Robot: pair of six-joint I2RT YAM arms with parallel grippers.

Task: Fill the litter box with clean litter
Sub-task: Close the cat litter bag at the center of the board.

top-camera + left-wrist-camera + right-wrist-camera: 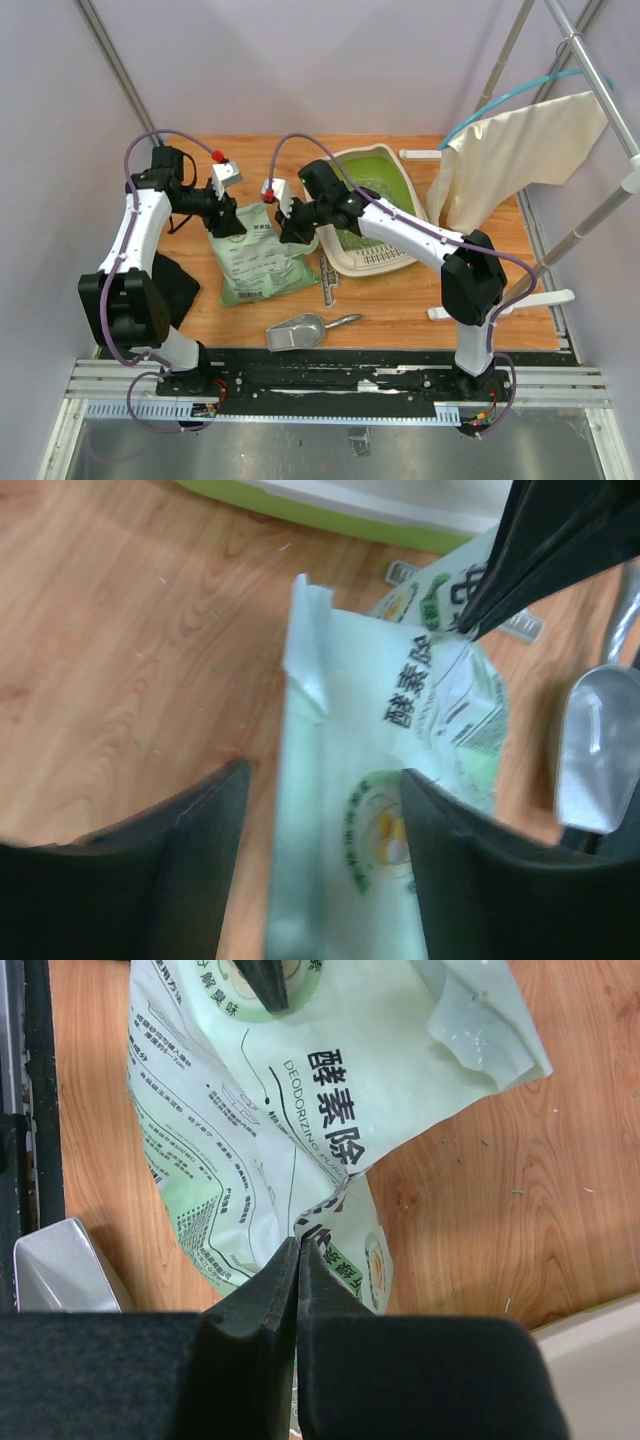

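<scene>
Wooden table [400,300], litter box [372,264], bag [258,262], lilac walls [300,60]

Lab — metal frame [110,60] around table [400,300]

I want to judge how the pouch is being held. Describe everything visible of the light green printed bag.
The bag is a soft, glossy light green plastic pouch printed with dark Chinese characters, fine text and a round logo. It is held up crumpled above the wooden table, left of the litter box. The right gripper is shut on a fold of it; the left gripper, open, straddles one end.
</scene>
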